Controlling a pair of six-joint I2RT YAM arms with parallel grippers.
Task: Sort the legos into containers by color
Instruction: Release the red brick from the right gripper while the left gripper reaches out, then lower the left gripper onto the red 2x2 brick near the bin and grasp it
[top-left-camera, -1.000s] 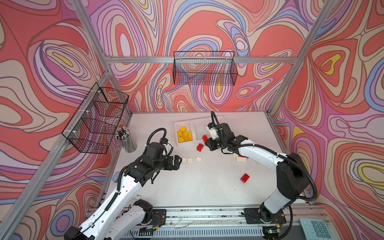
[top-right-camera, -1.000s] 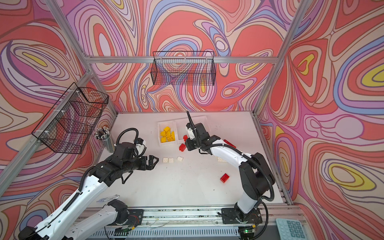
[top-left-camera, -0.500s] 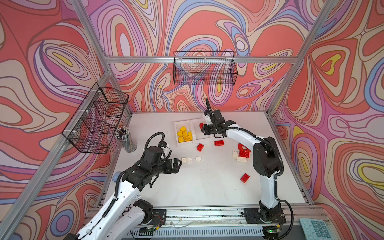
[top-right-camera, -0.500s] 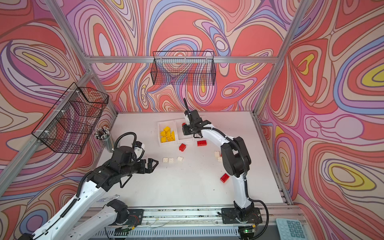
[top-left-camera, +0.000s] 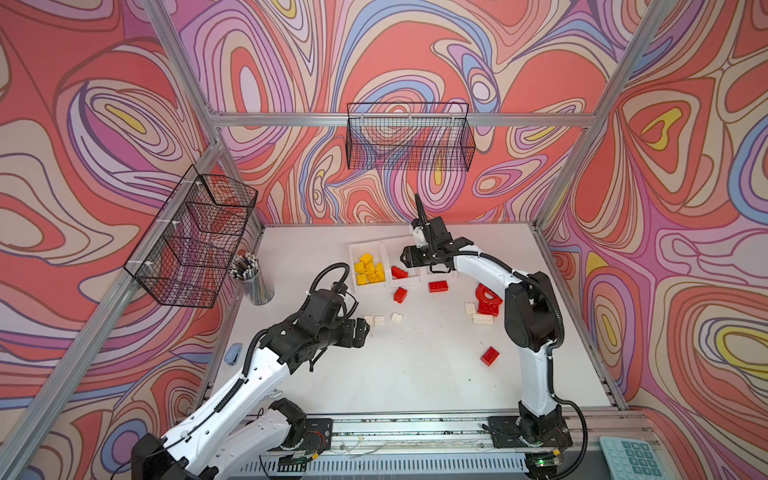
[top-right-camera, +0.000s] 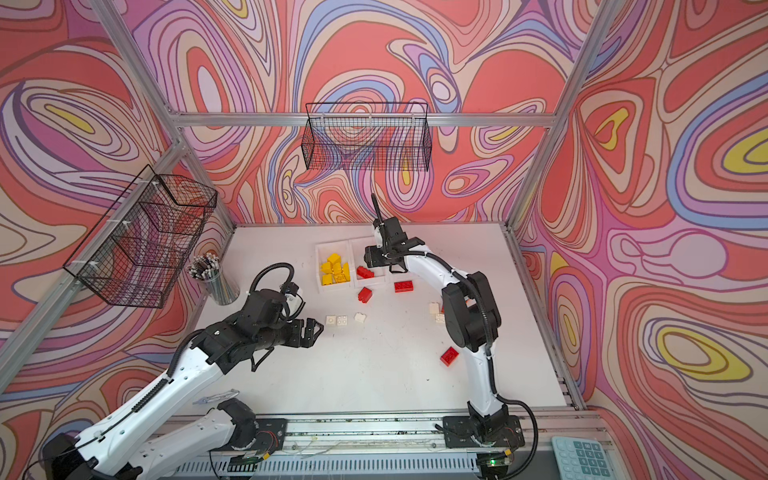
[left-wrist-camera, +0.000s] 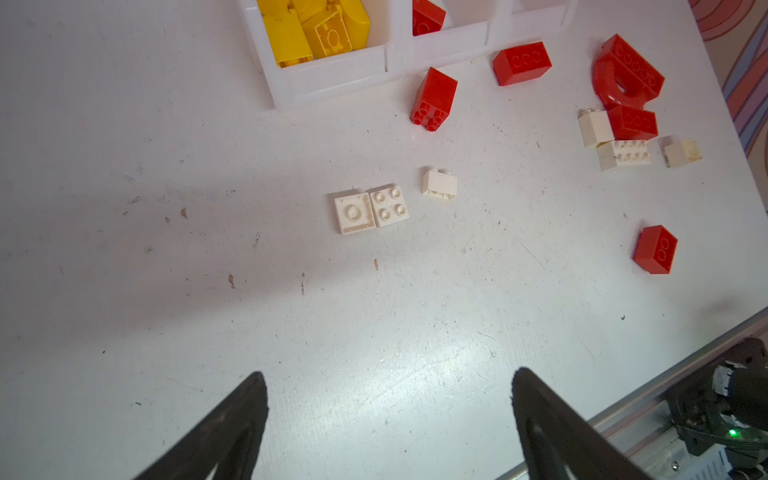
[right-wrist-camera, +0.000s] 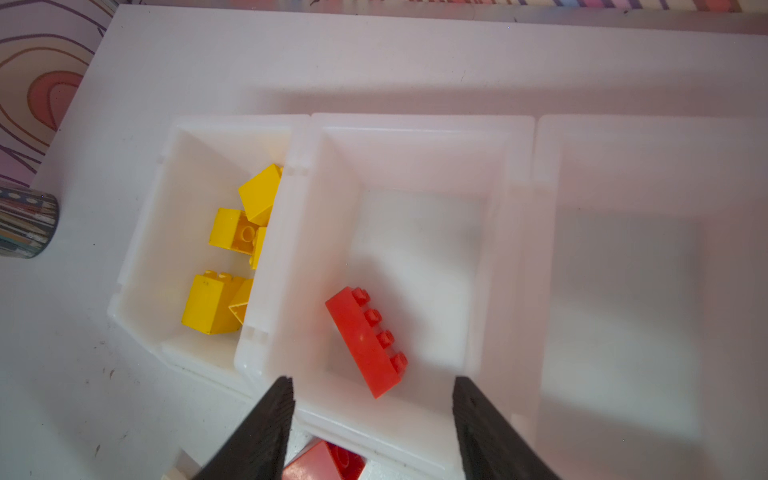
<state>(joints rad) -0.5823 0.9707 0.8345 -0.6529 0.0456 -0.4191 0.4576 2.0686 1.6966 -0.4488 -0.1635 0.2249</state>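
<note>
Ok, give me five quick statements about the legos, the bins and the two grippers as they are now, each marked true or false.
1. All the yellow legos lie in one bin. True.
2. The right gripper is shut on a red brick. False: its jaws stand open, and the brick lies loose in the middle bin.
3. The third bin holds a lego. False: it looks empty; the white bricks lie on the table.
4. The red arch lies on the table, outside the bins. True.
5. The left gripper is open and holds nothing. True.
</note>
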